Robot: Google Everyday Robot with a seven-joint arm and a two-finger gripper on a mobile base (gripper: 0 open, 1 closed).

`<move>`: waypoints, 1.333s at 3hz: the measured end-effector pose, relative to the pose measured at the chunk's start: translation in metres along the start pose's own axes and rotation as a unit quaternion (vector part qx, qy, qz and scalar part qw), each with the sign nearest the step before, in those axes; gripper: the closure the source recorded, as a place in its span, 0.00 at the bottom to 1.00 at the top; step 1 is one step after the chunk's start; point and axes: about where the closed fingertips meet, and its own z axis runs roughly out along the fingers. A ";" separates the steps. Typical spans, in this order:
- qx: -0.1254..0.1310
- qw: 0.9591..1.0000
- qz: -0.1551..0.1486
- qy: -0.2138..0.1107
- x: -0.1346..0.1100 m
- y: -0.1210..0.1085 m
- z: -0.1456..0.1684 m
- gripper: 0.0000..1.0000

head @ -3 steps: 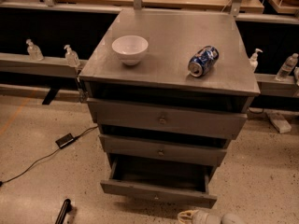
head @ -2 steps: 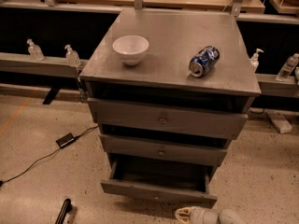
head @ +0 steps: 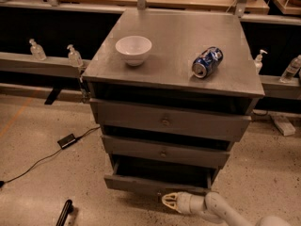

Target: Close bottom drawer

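Dull grey bottom drawer (head: 155,185) and worktop (head: 174,41); white bowl (head: 133,49); blue can (head: 207,62) with white markings. The cream-white gripper (head: 167,201) sits just below the drawer front, over speckled beige floor (head: 42,192).

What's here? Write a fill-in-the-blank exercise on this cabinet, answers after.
1. The bottom drawer is ____.
2. On the cabinet top, a white bowl sits left of a blue ____ on its side.
3. The end effector is just in front of that drawer, close to the ____.
Answers: open; can; floor.
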 end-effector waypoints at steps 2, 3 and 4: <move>0.014 1.000 -0.013 0.003 0.004 -0.034 0.008 1.00; 0.047 0.999 -0.010 0.024 0.025 -0.068 -0.001 1.00; 0.051 0.998 -0.009 0.024 0.028 -0.069 -0.003 1.00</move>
